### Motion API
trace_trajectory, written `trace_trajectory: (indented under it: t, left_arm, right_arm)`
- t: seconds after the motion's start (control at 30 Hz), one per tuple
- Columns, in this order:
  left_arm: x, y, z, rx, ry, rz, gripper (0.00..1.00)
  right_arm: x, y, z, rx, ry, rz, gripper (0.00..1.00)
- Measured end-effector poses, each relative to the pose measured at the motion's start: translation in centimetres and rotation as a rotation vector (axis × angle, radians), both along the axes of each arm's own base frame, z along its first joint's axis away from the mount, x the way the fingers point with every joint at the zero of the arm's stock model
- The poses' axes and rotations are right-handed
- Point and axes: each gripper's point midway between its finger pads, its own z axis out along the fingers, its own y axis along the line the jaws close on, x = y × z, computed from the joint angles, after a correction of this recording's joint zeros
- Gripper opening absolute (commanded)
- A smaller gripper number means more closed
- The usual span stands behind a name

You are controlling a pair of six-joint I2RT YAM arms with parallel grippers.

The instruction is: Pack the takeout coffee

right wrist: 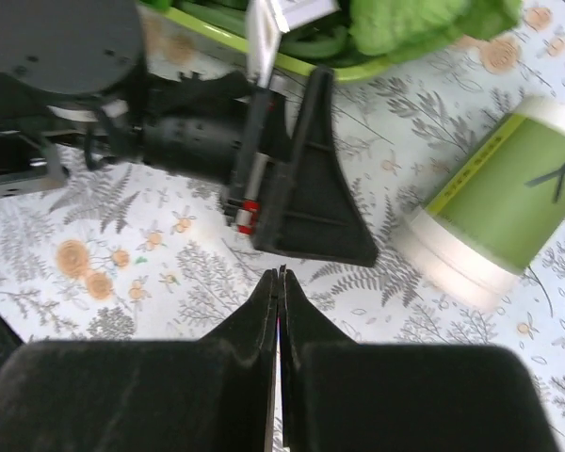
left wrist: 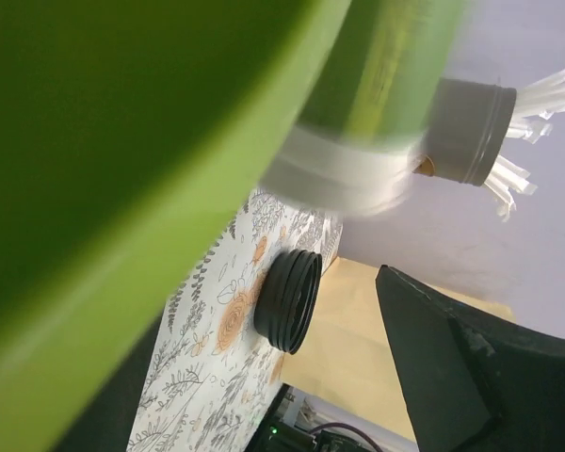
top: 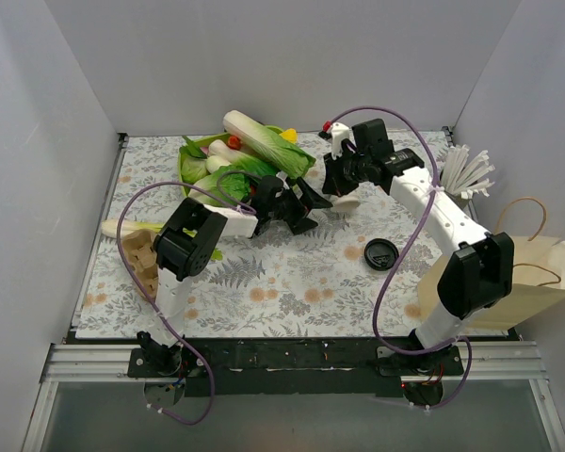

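Floral surface [top: 264, 282], coffee cup [right wrist: 504, 202] tipped at frame right: likely light, crushable; grasp gently across its wall. Right pincer [right wrist: 279, 282] together, left pincer [top: 306, 212] apart.

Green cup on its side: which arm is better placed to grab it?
Probably left: the left gripper is open, facing the green cup; the right gripper is shut beside it.

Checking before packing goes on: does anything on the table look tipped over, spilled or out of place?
Yes. The green cup lies on its side on the floral mat rather than upright, and it has no lid on. The black lid sits apart from it on the mat. No spill shows.
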Motion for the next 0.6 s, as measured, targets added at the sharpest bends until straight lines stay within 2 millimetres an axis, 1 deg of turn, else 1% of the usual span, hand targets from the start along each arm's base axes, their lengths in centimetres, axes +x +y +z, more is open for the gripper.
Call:
trace_trajectory:
  t: [0.03, 0.13, 0.2, 0.3, 0.37, 0.4, 0.43, 0.47, 0.53, 0.6]
  left_arm:
    - [0.0, 0.2, -0.9, 0.021, -0.012, -0.001, 0.93]
    - [0.0, 0.2, -1.1, 0.033, -0.019, 0.005, 0.92]
    - [0.0, 0.3, -1.2, 0.039, -0.026, 0.0, 0.91]
    - [-0.2, 0.5, -1.3, 0.05, -0.042, -0.015, 0.92]
    - [-0.4, 0.6, -1.4, 0.064, -0.064, -0.034, 0.93]
    - [-0.5, 0.7, -1.3, 0.071, -0.078, -0.046, 0.93]
    - [-0.6, 0.8, -1.2, 0.077, -0.09, -0.057, 0.92]
    - [-0.7, 0.9, -0.9, 0.084, -0.113, -0.076, 0.92]
    - [-1.0, 1.0, -0.1, 0.1, -0.162, -0.113, 0.92]
    - [-1.3, 1.3, 0.7, 0.121, -0.222, -0.147, 0.92]
  right_arm:
    - [-0.4, 0.4, 0.4, 0.01, -0.004, 0.016, 0.01]
    - [-0.9, 1.0, 1.3, 0.026, -0.021, 0.04, 0.01]
    - [-0.6, 0.9, 1.9, 0.027, -0.041, 0.043, 0.01]
    - [-0.2, 0.5, 2.3, 0.009, -0.071, 0.038, 0.01]
    - [0.5, -0.3, 2.3, -0.028, -0.102, 0.014, 0.26]
    - [0.9, -0.8, 2.3, -0.049, -0.121, 0.002, 0.37]
    - [1.4, -1.4, 2.3, -0.076, -0.141, -0.015, 0.51]
    - [1.9, -2.1, 2.3, -0.108, -0.166, -0.032, 0.57]
    - [3.1, -3.4, 2.1, -0.17, -0.21, -0.052, 0.64]
    - [4.5, -4.8, 1.7, -0.237, -0.263, -0.069, 0.66]
